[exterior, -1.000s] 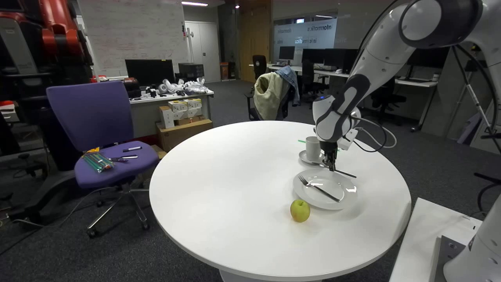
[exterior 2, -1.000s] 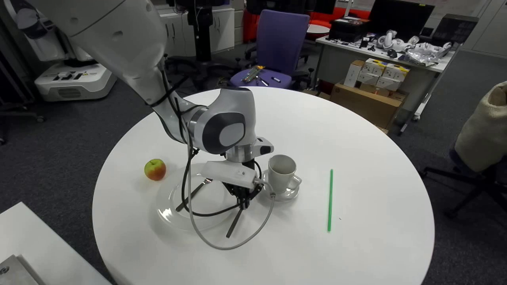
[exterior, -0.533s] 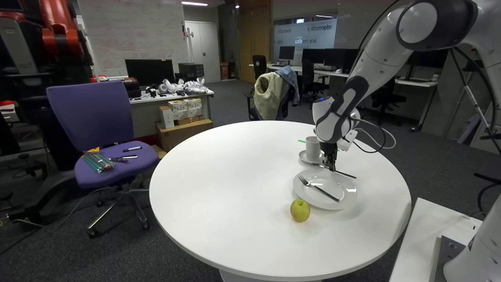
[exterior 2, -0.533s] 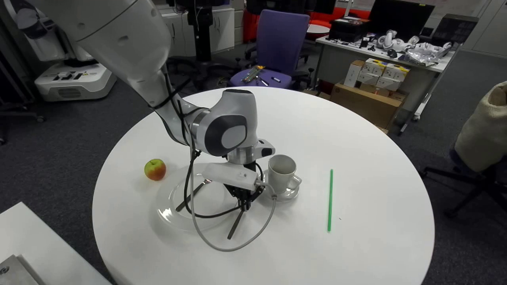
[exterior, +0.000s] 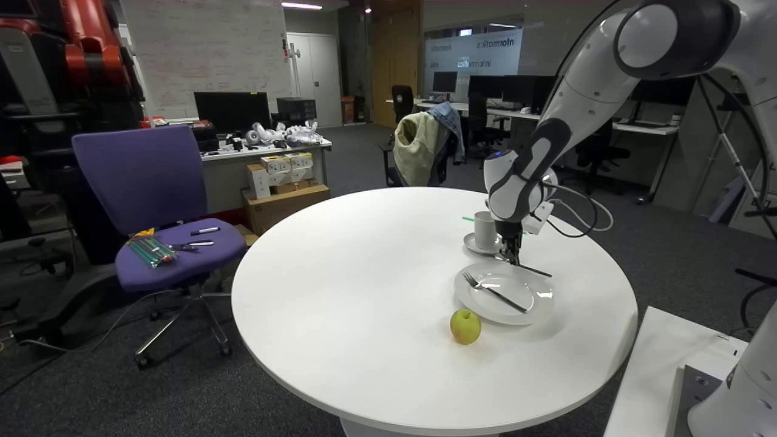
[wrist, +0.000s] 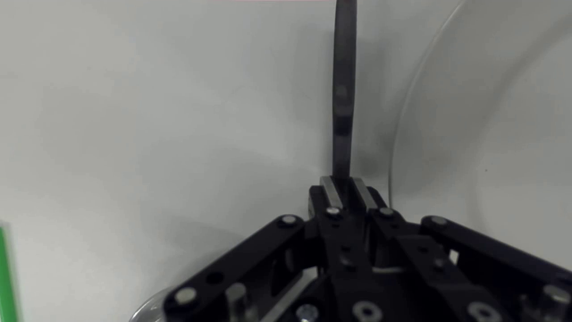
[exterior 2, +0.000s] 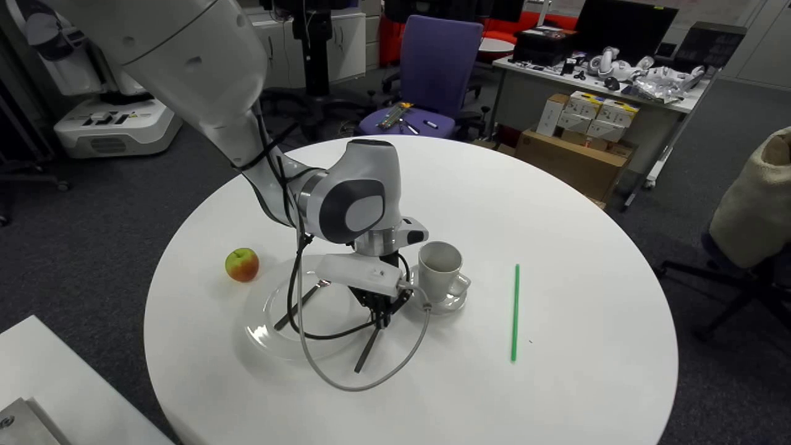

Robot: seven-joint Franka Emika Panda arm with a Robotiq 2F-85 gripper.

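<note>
Your gripper (wrist: 343, 183) points down just outside the glossy white round plate (exterior: 504, 317), its jaws drawn narrow and pinching the slim dark-handled piece of cutlery (wrist: 344, 76). You hold that cutlery beside the plate's rim, its handle running out past the grip; its head is too hidden to name. Your pads (wrist: 331, 192) meet the handle from both sides, probably because so thin a thing offers little else to grasp. The silver-tined fork with a dark handle (exterior: 504, 298) lies within the plate, presumably steadied by the raised rim. Near the plate, on the cutlery's side, a white ceramic mug (exterior 2: 440, 272) stands upright on a white saucer (exterior: 470, 244), likely there to catch drips. The yellow-green, red-blushed apple (exterior 2: 241, 264) sits near the plate's opposite side, and a thin straight green stick (exterior 2: 515, 312) lies well apart from the plate.
</note>
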